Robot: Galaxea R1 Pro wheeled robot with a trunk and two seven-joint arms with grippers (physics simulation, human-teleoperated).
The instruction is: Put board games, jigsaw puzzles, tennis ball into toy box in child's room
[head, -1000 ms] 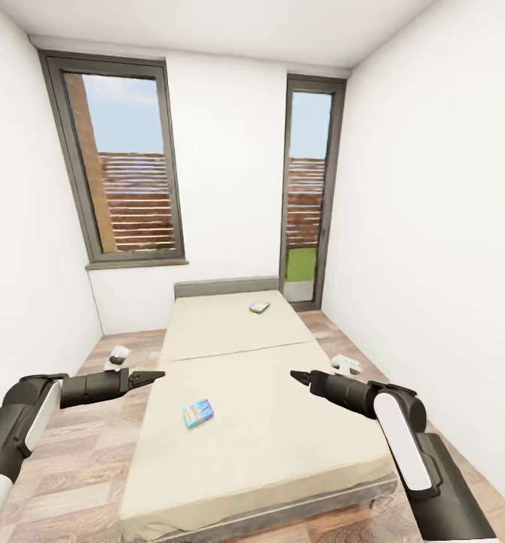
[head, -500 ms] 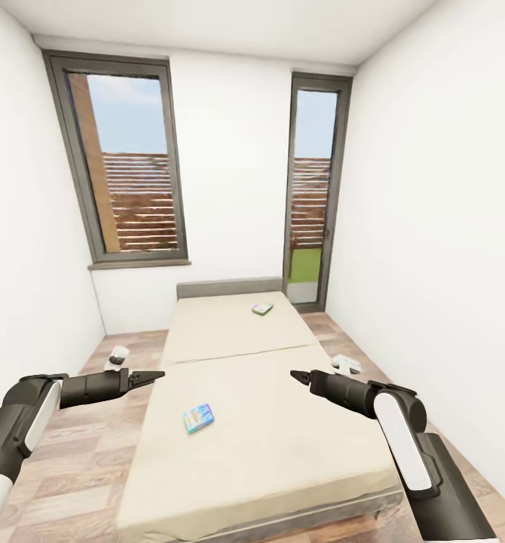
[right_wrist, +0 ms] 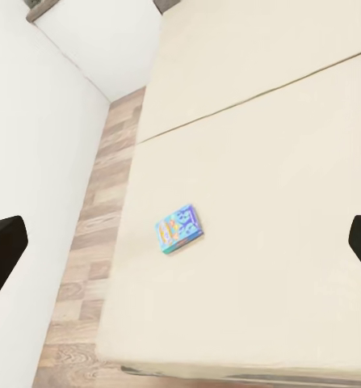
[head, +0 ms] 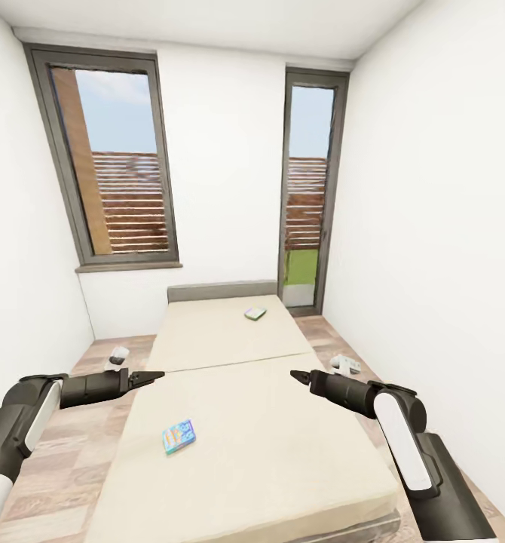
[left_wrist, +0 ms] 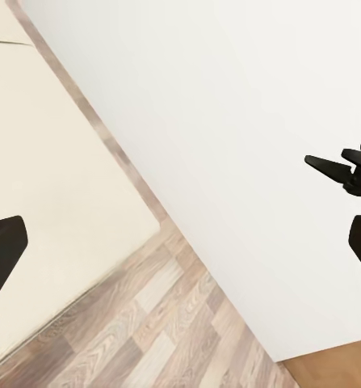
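Note:
Ahead in the head view lies the bed point(head: 245, 430), cream with a grey frame. A blue board game point(head: 179, 436) rests on its near mattress, left of centre; the right wrist view looks down on it point(right_wrist: 178, 229). A white-green board game point(head: 255, 313) lies on the far mattress near the headboard. My left gripper point(head: 153, 375) hovers open over the bed's left edge, above and beyond the blue box. Over the bed's right half my right gripper point(head: 298, 375) is open, empty too. The table, toy box, jigsaw puzzles and tennis ball are out of view.
White walls stand close on both sides of the bed, with narrow strips of wood floor point(head: 49, 467) between. Small white parts of my own arms show left point(head: 117, 354) and right point(head: 345, 365) of the bed. A wide window point(head: 117, 162) and a tall narrow window point(head: 307, 188) fill the far wall.
The whole picture has shifted: the camera moved, and the bed now looks nearer and further left. Both arms hold the same pose. Neither board game has moved on the bed.

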